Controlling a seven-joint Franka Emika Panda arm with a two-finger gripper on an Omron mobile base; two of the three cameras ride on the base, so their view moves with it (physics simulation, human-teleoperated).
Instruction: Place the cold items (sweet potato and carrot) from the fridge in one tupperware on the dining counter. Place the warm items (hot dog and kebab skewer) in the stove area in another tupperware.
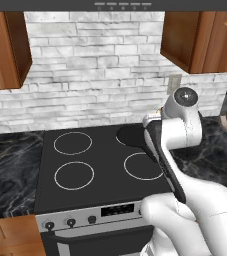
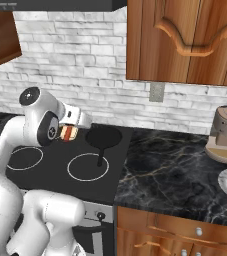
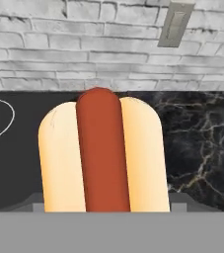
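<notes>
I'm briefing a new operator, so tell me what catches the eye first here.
The hot dog, a red-brown sausage in a pale bun, looms large in the hand view, held up above the black glass stovetop. Behind it, a round black skillet sits on the rear burner, below the white brick wall.

Hot dog [image 3: 102, 154]: reddish-brown sausage set lengthwise in a pale tan bun, bun halves showing on both sides of it. In the hand view it runs straight away from the camera, its rounded far end pointing toward the brick backsplash, its near end cut off at the bottom of the view. It sits above the black stove top, near the edge where the stove meets the dark marble counter. In the right base view the hot dog [image 2: 68, 133] shows as a small tan and red end-on piece at the arm's hand, raised over the stove.
</notes>
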